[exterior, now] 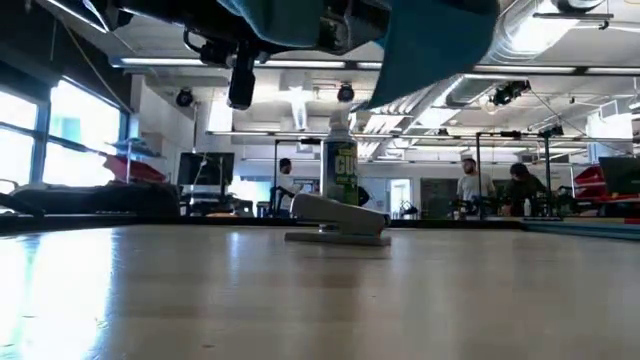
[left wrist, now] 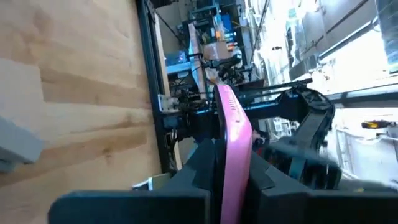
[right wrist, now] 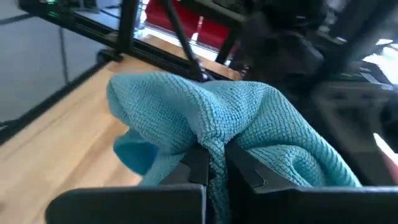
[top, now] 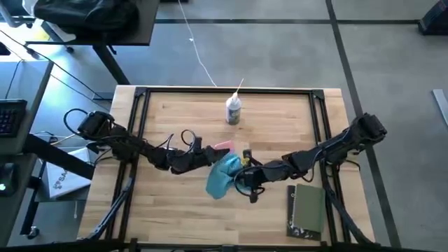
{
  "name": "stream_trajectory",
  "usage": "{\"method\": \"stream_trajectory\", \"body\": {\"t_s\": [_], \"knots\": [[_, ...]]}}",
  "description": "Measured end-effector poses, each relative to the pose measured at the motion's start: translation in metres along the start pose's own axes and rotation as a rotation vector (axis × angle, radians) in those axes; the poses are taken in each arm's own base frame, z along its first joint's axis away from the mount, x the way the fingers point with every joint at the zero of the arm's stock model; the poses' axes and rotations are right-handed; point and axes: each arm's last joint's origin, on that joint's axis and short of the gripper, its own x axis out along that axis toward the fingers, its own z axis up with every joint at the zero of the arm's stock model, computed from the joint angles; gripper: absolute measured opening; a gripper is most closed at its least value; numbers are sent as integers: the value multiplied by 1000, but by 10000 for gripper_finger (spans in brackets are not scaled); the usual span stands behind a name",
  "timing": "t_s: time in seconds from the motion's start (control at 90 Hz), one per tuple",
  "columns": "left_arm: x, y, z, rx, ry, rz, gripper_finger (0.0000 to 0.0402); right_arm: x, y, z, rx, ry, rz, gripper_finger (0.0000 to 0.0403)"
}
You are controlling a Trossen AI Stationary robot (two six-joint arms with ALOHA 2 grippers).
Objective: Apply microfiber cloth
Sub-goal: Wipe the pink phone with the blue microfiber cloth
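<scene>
Above my tabletop [exterior: 200, 300] the microfiber cloth [exterior: 430, 45] hangs at one o'clock. A spray bottle [exterior: 340, 165] stands at centre, a pale grey oblong thing [exterior: 338, 218] just before it.

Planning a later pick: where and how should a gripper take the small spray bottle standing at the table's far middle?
Judging by its pose, grip the small spray bottle across its round body, below the nozzle, coming level from the near side: it stands upright, apart from other things.

Cloth [top: 224, 175] betw. pincers, bottle [top: 234, 110] behind, book [top: 308, 211] right.
</scene>
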Motion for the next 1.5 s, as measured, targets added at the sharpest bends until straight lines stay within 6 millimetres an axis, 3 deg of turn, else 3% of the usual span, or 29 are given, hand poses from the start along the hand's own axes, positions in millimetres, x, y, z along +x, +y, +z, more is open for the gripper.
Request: {"method": "stream_trajectory", "body": {"t_s": [0.133, 0.5, 0.611, 0.878, 1.022, 1.244, 1.5], "knots": [[0, 0, 1, -1, -13, -3, 5, 1, -4, 0, 6, -2, -17, 0], [0, 0, 1, -7, -43, 4, 5, 11, -48, -9, -7, -8, -135, 0], [0, 0, 0, -7, -20, 0, 5, 11, -46, -9, -4, -23, -51, 0], [-1, -3, -2, -25, 53, -30, 5, 3, -17, -1, 0, -63, 111, 0], [0, -6, -1, -55, 66, -57, 5, -5, -20, 6, -46, -70, 62, 0], [-1, -16, -1, -59, 102, -152, 5, -21, -40, 16, -98, -48, -147, 0], [-2, -19, 0, -71, 114, -184, 5, -30, -24, 24, -79, -112, -5, 0]]}}
